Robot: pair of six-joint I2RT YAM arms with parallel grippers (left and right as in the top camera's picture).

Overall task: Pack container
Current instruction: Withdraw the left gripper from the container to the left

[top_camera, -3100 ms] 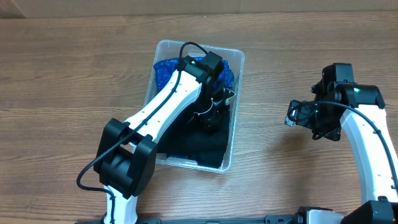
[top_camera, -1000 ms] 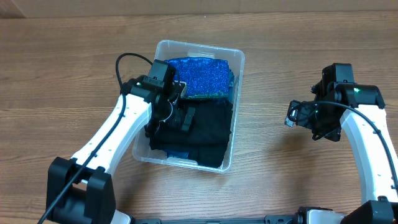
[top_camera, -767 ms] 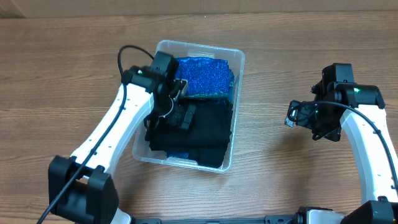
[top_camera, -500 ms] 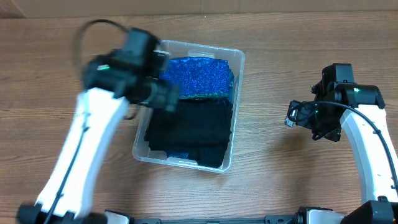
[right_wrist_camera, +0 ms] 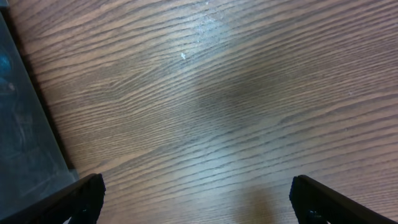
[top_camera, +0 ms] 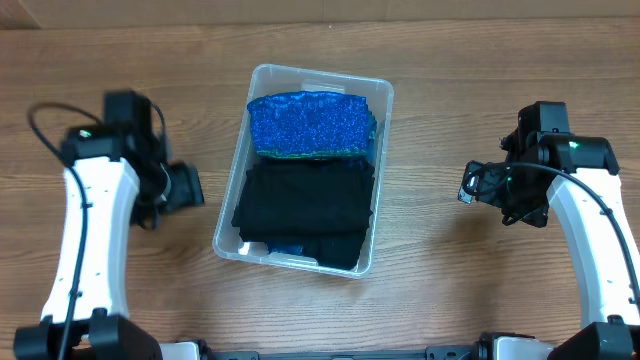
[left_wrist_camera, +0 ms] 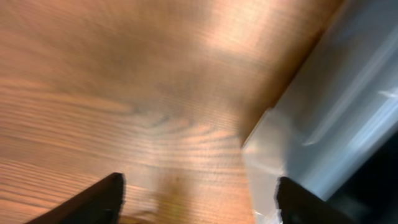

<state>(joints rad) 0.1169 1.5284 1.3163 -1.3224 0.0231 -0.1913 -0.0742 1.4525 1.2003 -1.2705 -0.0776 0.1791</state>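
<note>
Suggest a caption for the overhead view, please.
Clear container holding a blue sparkly item and black fabric, flanked by the left claw and right claw, both open.

1 container (top_camera: 320,74) w/ 1 blue cloth (top_camera: 312,125) & 1 blk cloth pile (top_camera: 305,200), 2 grippers (top_camera: 185,187) (top_camera: 472,183)

My left gripper (top_camera: 192,187) hovers just left of the container (top_camera: 320,78), my right gripper (top_camera: 470,184) well off its other side. Inside: blue cloth (top_camera: 312,125) at the far end, black cloth (top_camera: 305,205) nearer.

Overhead looks straight down; both wrist views face the table (right_wrist_camera: 236,93) closely, each catching the container (left_wrist_camera: 311,137)
</note>
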